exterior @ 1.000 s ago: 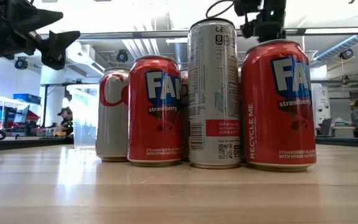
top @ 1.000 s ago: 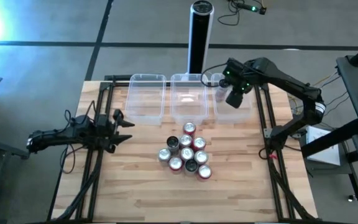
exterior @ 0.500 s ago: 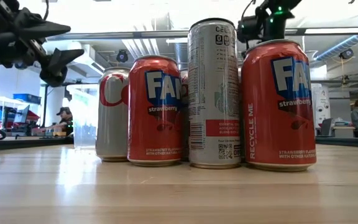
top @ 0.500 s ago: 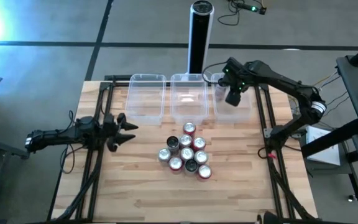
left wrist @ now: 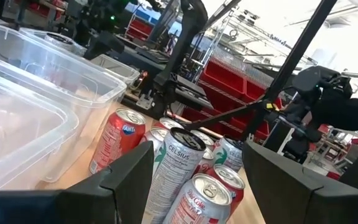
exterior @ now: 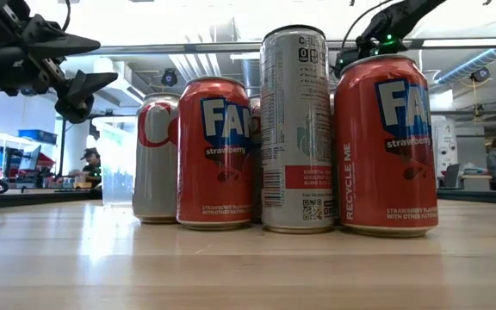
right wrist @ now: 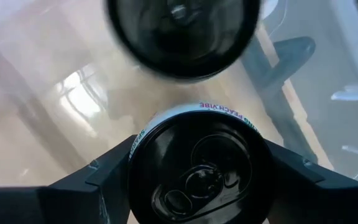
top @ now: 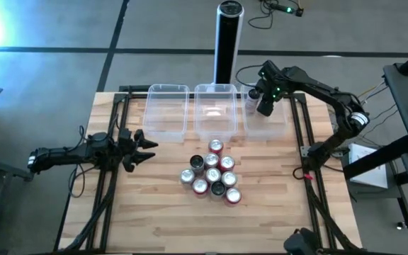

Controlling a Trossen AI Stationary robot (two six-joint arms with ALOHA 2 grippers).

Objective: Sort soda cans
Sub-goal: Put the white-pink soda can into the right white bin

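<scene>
Right gripper, upper right of the high view, hangs over the right bin, jaws clamped on a dark-topped can. We judge it is lowering that can beside a second can already in the bin, so like goes with like.

Left gripper waits at mid left, jaws apart, pointed at the cluster, likely lined up for the next pick.

Counts: three clear bins in a row along the table's upper edge; we count ten cans in the centre cluster, though close packing makes this uncertain. The middle bin and left bin look empty.
</scene>
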